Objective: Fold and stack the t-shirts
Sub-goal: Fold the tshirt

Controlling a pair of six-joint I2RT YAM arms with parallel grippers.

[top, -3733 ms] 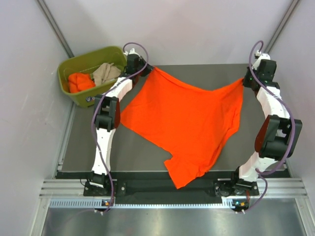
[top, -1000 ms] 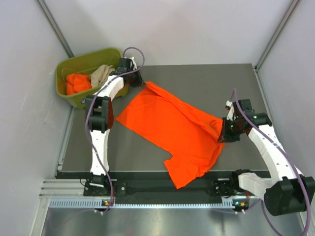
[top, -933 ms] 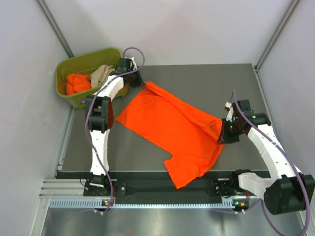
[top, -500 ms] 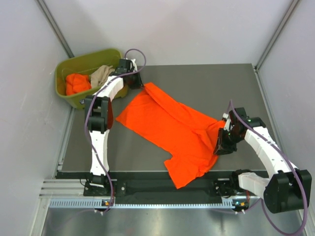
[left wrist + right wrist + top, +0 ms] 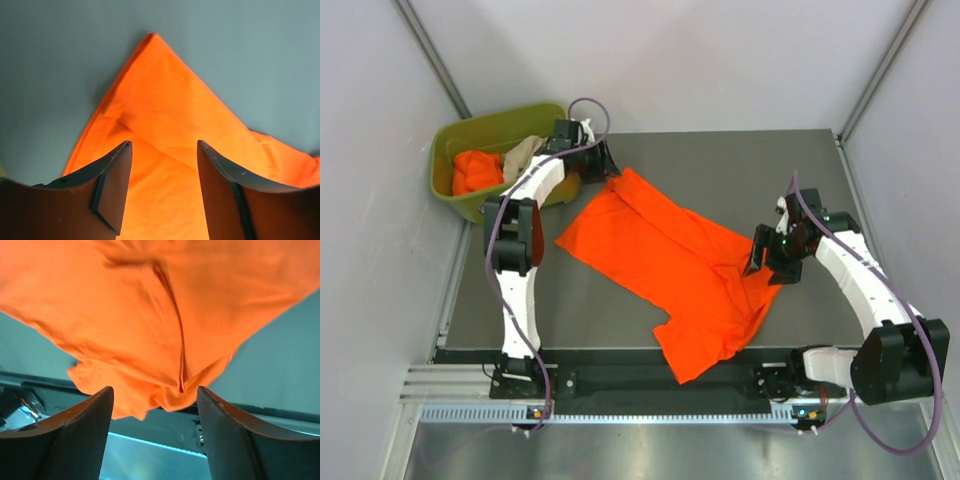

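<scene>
Spreading across the table (image 5: 770,170), the orange t-shirt (image 5: 670,262) has one corner under the left gripper (image 5: 608,168), its opposite edge under the right gripper (image 5: 758,260); both jaws gape, holding nothing.

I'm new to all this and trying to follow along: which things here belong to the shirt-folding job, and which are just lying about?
Part of the job:
orange t-shirt, spread out
crumpled orange shirt
beige shirt

Just there:
olive-green bin, holding the crumpled and beige shirts
grey table, under the spread-out one
</scene>
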